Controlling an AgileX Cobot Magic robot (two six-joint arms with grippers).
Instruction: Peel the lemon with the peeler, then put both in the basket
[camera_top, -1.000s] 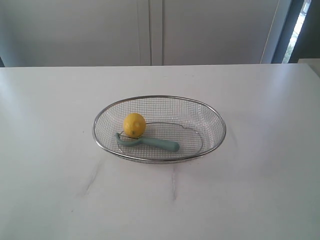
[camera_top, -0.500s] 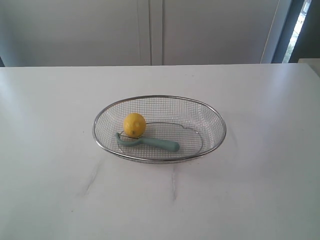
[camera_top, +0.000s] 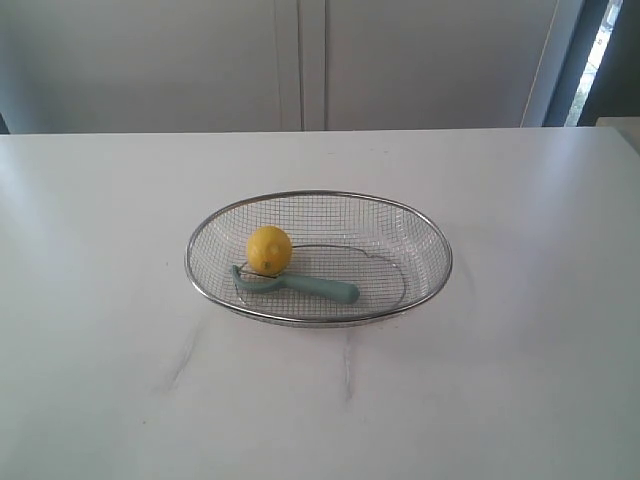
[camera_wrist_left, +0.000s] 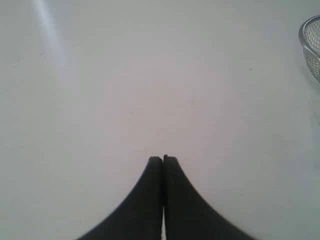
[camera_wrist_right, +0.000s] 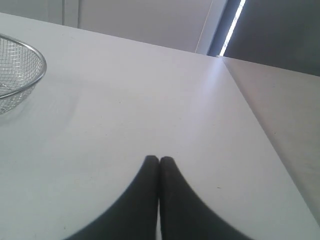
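Note:
The yellow lemon lies inside the wire-mesh basket, toward its left side. The teal peeler lies in the basket too, its curved head under the lemon and its handle pointing right. Neither arm shows in the exterior view. In the left wrist view my left gripper is shut with nothing in it, over bare white table, with the basket rim at the frame's edge. My right gripper is also shut and holds nothing, away from the basket.
The white table runs out around the basket on all sides. Pale cabinet doors stand behind it. In the right wrist view the table's corner and far edge show, with a dark window strip beyond.

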